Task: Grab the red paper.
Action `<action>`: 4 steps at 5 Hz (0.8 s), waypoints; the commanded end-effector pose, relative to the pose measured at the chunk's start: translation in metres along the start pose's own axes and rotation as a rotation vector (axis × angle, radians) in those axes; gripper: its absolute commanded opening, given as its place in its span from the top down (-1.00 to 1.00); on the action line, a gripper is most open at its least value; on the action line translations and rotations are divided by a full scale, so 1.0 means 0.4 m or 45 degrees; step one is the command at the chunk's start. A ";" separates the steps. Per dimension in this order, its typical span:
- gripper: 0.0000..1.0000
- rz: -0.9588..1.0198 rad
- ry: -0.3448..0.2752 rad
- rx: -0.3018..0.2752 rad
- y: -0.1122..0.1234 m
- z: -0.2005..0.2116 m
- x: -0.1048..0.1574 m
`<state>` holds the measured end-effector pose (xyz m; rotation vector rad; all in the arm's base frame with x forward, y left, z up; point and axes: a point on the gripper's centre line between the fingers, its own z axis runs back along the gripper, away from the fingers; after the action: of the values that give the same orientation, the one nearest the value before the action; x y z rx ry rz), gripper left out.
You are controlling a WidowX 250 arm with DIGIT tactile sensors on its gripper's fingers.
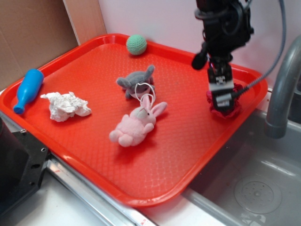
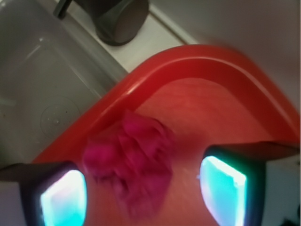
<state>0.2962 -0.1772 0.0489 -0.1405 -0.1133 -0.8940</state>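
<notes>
In the wrist view the two fingertips (image 2: 63, 197) glow teal at the bottom corners, spread wide, with the red paper (image 2: 134, 162) lying between them but closer to the left-hand pad, which it seems to touch or nearly touch; the other pad stands apart from it. Nothing is clamped yet. The gripper (image 1: 222, 100) is open and lowered around the crumpled crimson ball, so the step in hand looks like the final positioning before the grasp. The next move probably calls for closing the fingers squarely on the ball, perhaps after a small shift to centre it, since the paper is soft and may slide against the rim.

From the exterior view, the red paper (image 1: 225, 107) sits at the right corner of the orange-red tray (image 1: 94, 155), just beside its raised edge, next to the sink (image 1: 263, 179) and the grey faucet (image 1: 281, 89). Farther off on the tray lie a pink plush rabbit (image 1: 136, 125), a grey plush toy (image 1: 136, 80), a white paper ball (image 1: 66, 106), a blue bottle (image 1: 27, 89) and a green ball (image 1: 136, 44).
</notes>
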 end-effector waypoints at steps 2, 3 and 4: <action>-1.00 -0.103 0.055 0.087 -0.044 -0.045 -0.012; 1.00 -0.045 0.031 0.101 -0.028 -0.053 -0.015; 1.00 -0.038 0.003 0.098 -0.025 -0.042 -0.007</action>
<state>0.2924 -0.1773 0.0205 -0.0595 -0.1089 -0.9174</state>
